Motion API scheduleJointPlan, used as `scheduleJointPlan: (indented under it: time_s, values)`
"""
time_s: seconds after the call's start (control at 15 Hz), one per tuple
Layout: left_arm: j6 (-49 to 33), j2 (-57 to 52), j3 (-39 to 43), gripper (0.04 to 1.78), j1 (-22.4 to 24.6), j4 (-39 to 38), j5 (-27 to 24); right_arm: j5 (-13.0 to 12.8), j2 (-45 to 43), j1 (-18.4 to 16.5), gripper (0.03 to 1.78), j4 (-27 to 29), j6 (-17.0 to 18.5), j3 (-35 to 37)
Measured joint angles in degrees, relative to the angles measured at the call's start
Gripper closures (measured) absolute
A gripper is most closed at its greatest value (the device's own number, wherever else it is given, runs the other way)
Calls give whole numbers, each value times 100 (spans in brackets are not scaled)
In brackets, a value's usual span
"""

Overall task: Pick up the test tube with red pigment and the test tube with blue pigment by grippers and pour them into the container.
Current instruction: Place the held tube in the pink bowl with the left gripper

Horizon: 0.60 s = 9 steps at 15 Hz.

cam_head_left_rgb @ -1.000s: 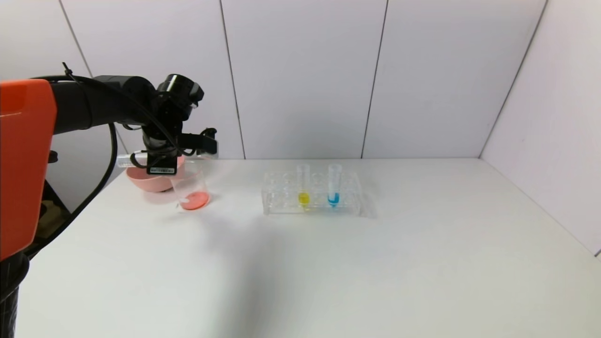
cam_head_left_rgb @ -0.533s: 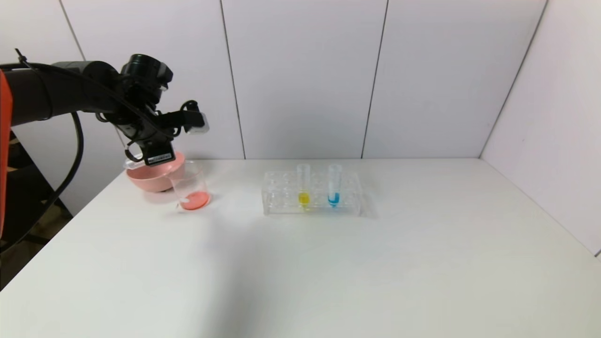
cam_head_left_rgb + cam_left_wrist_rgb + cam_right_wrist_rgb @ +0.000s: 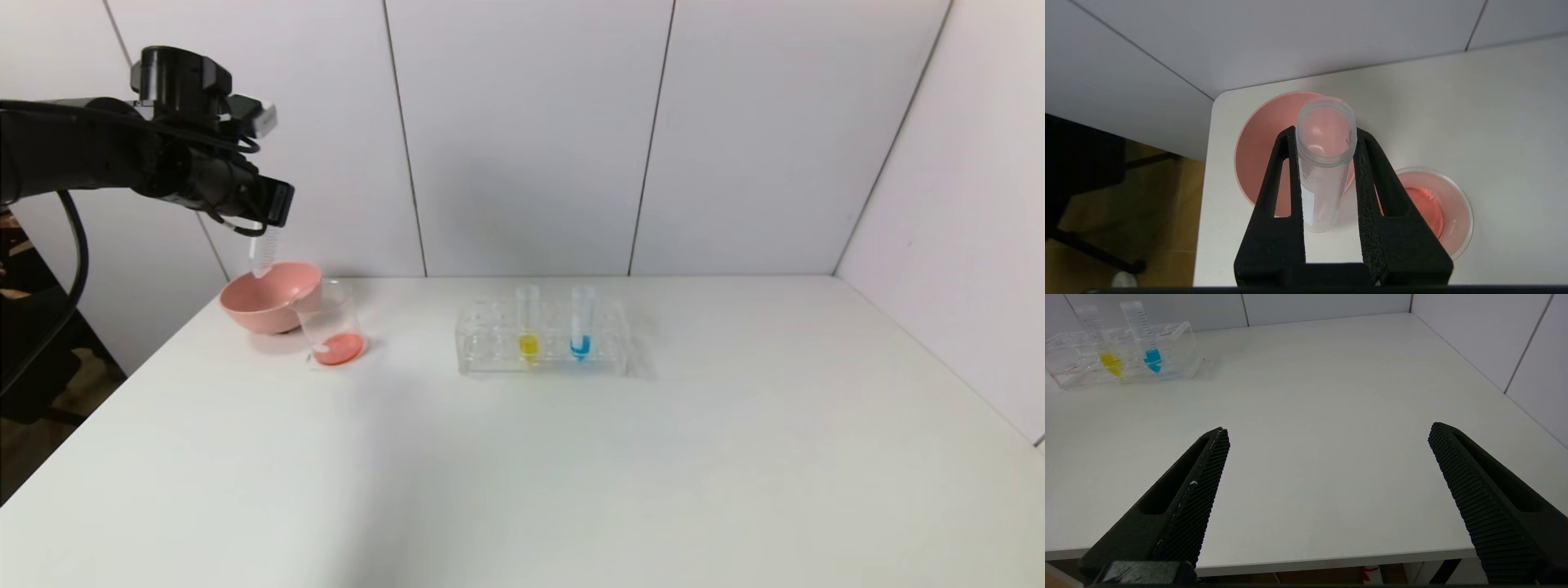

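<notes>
The white tabletop [image 3: 571,457], walled by pale panels, carried the work. The red pour appeared done: the container [image 3: 331,323] held orange-red liquid beside the pink bowl [image 3: 265,304]. The left pincer [image 3: 1327,163] gripped the emptied test tube with red pigment [image 3: 1323,163] upright above that bowl; next, I judged, it needed discarding. The test tube with blue pigment [image 3: 580,321] stood in the rack [image 3: 490,359] beside a yellow tube [image 3: 527,320]. The right pincer [image 3: 1327,437] hung wide open near the tabletop's front edge.
</notes>
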<state>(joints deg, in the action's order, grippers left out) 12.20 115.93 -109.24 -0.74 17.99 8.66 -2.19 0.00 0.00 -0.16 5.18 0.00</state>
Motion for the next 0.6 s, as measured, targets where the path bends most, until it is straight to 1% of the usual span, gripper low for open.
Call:
scheduleJointPlan:
  time_s: [0.13,0.2,0.4,0.6]
  values:
    - [-744,-293,753,143,74,-833,79,0,0,0,4,0,-1,0]
    - [-957,-452,1225,143,104,-1254,107,0,0,0,4,0,-1,0]
    - [-1241,-998,3022,143,162,-2866,269,0,0,0,4,0,0,0]
    - [-1335,-1517,4899,143,184,-4845,369,0,0,0,4,0,-1,0]
